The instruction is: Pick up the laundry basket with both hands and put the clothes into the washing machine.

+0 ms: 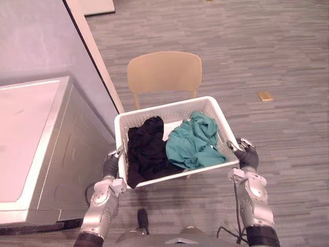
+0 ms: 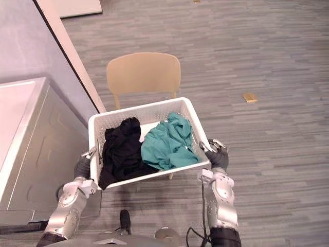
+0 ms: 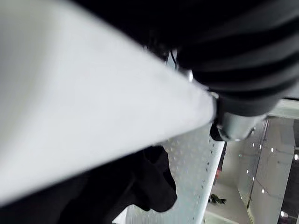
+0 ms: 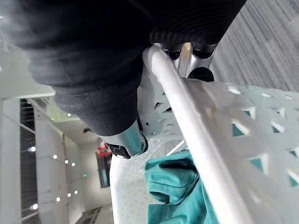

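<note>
1. Left eye view: the white laundry basket is in front of the robot, between its two hands, and it is tilted a little. The left robot hand is at the basket's left side and the right robot hand at its right side, both at the rim. In the basket a black garment lies on the left and a teal garment on the right, and they touch in the middle. A wooden chair stands just behind and partly under the basket. I cannot tell if the basket touches the seat.
2. Right eye view: the washing machine stands at the robot's left, near the basket. Its top is closed, and no clothes are on it. A small tan piece lies on the grey floor, well apart from the chair.
3. Left wrist view: the thumb of the left robot hand comes over the wide white rim to the inner side of the basket, so this hand clasps the rim. The other fingers are hidden. The black garment lies just below, against the perforated wall.
4. Right wrist view: the right robot hand is closed around the rim, with the fingers on the outer side and the thumb on the inner side. The teal garment lies just beside the thumb.
</note>
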Robot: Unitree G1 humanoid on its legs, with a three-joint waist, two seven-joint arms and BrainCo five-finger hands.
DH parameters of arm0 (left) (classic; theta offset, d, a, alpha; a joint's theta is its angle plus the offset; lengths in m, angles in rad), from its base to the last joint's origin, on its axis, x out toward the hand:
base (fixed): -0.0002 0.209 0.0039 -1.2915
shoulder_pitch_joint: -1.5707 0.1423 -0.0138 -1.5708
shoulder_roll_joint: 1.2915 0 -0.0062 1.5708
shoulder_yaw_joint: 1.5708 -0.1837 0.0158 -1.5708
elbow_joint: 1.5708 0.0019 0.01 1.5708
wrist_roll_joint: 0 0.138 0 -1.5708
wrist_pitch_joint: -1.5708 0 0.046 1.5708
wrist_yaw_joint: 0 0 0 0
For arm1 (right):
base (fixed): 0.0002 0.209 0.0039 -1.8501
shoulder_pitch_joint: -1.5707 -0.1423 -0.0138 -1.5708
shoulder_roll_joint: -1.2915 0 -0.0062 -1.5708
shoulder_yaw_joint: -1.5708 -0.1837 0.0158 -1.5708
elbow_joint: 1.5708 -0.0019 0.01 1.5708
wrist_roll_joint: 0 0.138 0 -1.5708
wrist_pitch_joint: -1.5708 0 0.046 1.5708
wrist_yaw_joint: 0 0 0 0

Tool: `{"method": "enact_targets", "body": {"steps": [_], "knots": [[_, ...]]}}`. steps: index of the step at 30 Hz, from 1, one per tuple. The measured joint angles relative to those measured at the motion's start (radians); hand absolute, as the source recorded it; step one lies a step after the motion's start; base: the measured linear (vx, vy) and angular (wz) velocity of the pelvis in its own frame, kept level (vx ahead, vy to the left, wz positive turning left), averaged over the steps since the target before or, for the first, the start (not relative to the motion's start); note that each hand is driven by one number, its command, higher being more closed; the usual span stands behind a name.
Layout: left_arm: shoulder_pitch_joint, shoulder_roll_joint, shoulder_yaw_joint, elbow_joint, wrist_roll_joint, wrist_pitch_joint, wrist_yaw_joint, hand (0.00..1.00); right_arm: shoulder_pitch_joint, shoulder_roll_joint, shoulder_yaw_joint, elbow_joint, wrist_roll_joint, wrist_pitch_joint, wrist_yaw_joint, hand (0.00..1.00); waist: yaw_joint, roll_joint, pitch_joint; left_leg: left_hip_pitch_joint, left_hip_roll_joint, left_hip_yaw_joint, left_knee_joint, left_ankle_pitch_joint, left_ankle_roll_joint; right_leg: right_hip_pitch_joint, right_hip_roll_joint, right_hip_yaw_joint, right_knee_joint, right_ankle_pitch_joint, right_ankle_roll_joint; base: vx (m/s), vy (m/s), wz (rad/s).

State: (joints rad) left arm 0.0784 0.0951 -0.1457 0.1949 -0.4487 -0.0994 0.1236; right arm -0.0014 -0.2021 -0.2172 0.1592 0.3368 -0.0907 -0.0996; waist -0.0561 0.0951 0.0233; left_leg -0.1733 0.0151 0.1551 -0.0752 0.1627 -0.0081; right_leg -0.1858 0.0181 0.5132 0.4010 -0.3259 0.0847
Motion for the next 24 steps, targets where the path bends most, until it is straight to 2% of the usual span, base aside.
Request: {"method": "enact_targets", "body": {"steps": [1,2,3,4,6,7,11,14,18,24], "knots": [[-0.025,0.005,0.002,0.000,0.002,0.000,0.002,1.00,-0.029,-0.004,-0.001,0.026,-0.015,0.003,-0.013,1.00,0.001,0.013,0.012,-0.001,-0.005,0.011,0.000,-0.006,0.007,-0.011,-0.028,0.001,-0.063,0.025,0.009,-0.04,0.008,-0.01],[-0.059,0.017,0.007,0.000,0.010,0.000,0.003,1.00,-0.064,-0.005,-0.002,0.048,-0.026,0.005,-0.020,1.00,0.000,0.011,0.024,-0.014,-0.016,0.016,0.000,-0.009,0.007,-0.031,-0.052,0.009,-0.113,0.106,0.018,-0.06,-0.003,0.08],[-0.081,0.026,0.008,0.001,0.015,-0.001,0.004,1.00,-0.085,-0.007,-0.003,0.063,-0.028,0.006,-0.022,1.00,-0.004,0.008,0.032,-0.024,-0.023,0.017,0.000,-0.010,0.006,-0.049,-0.059,0.023,-0.121,0.116,0.035,-0.14,-0.055,0.11],[-0.142,0.028,0.014,0.004,0.024,-0.002,0.007,1.00,-0.159,-0.042,-0.002,0.114,-0.029,0.009,-0.036,1.00,0.004,0.039,0.067,-0.063,0.000,0.027,-0.001,-0.012,0.000,-0.069,-0.047,0.035,-0.158,0.137,0.039,-0.11,-0.053,-0.01],[-0.186,0.025,0.023,0.021,0.031,-0.003,0.013,1.00,-0.220,-0.062,-0.001,0.147,-0.020,0.010,-0.055,1.00,0.020,0.059,0.099,-0.089,0.023,0.061,-0.003,-0.007,-0.009,-0.097,-0.029,0.061,-0.186,0.175,0.044,-0.17,-0.062,-0.41],[-0.209,0.023,0.024,0.035,0.033,-0.003,0.017,1.00,-0.243,-0.069,-0.002,0.150,-0.015,0.010,-0.058,1.00,0.018,0.064,0.121,-0.095,0.031,0.073,-0.003,-0.004,-0.013,-0.105,-0.023,0.075,-0.198,0.191,0.047,-0.19,-0.058,-0.58],[-0.307,0.025,0.026,0.093,0.041,-0.002,0.020,1.00,-0.289,-0.093,-0.003,0.166,0.028,0.010,-0.066,1.00,-0.010,0.051,0.181,-0.155,0.037,0.097,-0.009,0.014,-0.012,-0.169,-0.020,0.108,-0.219,0.226,0.067,-0.09,-0.017,-0.22],[-0.399,0.029,0.031,0.177,0.041,-0.001,0.038,1.00,-0.323,-0.102,0.000,0.205,0.050,0.010,-0.086,1.00,-0.016,0.046,0.215,-0.193,0.038,0.097,-0.005,0.033,-0.015,-0.197,-0.026,0.110,-0.249,0.256,0.077,-0.06,0.012,-0.05],[-0.502,0.060,0.072,0.273,0.041,-0.002,0.062,1.00,-0.462,-0.129,0.049,0.299,0.063,0.012,-0.088,1.00,-0.002,0.049,0.272,-0.232,0.052,0.099,-0.010,0.046,-0.023,-0.231,-0.020,0.121,-0.275,0.295,0.085,-0.10,0.002,-0.09],[-0.664,0.111,0.109,0.421,0.040,-0.002,0.099,1.00,-0.598,-0.144,0.100,0.304,0.067,0.012,-0.097,1.00,0.010,0.050,0.342,-0.287,0.058,0.105,-0.011,0.061,-0.036,-0.275,-0.024,0.129,-0.309,0.338,0.102,-0.11,-0.008,-0.02]]}}
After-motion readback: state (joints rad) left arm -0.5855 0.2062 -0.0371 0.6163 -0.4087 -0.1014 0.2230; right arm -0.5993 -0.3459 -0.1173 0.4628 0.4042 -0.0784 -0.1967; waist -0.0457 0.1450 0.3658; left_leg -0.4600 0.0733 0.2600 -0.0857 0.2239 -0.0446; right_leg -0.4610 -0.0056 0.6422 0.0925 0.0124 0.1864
